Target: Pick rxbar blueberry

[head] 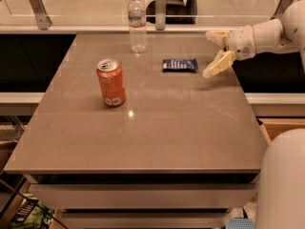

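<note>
The rxbar blueberry [179,65] is a small flat dark navy wrapper lying on the grey-brown table [157,128], toward the back and right of centre. My gripper [214,52] reaches in from the right on a white arm and hangs a little right of the bar, above the table. Its two cream fingers are spread wide apart, one high [217,35] and one low [218,64], with nothing between them. The bar is fully in view and untouched.
An orange soda can [111,82] stands upright left of centre. A clear water bottle [137,22] stands at the table's back edge, left of the bar. A glass rail with metal posts [161,7] runs behind the table. A white rounded robot part [282,180] fills the lower right corner.
</note>
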`<state>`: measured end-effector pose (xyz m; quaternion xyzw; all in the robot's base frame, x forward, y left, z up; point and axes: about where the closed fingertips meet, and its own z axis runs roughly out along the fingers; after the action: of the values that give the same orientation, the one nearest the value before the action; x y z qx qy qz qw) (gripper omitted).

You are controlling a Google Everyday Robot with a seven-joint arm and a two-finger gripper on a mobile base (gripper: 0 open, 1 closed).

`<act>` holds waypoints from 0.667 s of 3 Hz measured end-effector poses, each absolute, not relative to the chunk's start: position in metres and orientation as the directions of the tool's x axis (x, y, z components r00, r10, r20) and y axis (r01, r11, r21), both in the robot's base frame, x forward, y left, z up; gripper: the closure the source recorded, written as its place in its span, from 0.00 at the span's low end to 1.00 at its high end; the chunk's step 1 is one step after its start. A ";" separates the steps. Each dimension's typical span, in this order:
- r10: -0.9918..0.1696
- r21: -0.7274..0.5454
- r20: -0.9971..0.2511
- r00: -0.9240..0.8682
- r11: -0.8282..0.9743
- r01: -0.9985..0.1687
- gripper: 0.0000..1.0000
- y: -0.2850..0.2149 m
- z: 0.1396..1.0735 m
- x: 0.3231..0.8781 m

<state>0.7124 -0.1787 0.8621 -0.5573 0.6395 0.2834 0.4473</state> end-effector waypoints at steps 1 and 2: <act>-0.461 -0.118 -0.887 0.016 0.193 -0.974 0.00 -0.167 0.853 0.718; -0.457 -0.101 -0.890 0.012 0.171 -0.980 0.00 -0.156 0.843 0.722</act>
<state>0.7224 -0.1563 0.8432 -0.5671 0.6334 0.3048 0.4293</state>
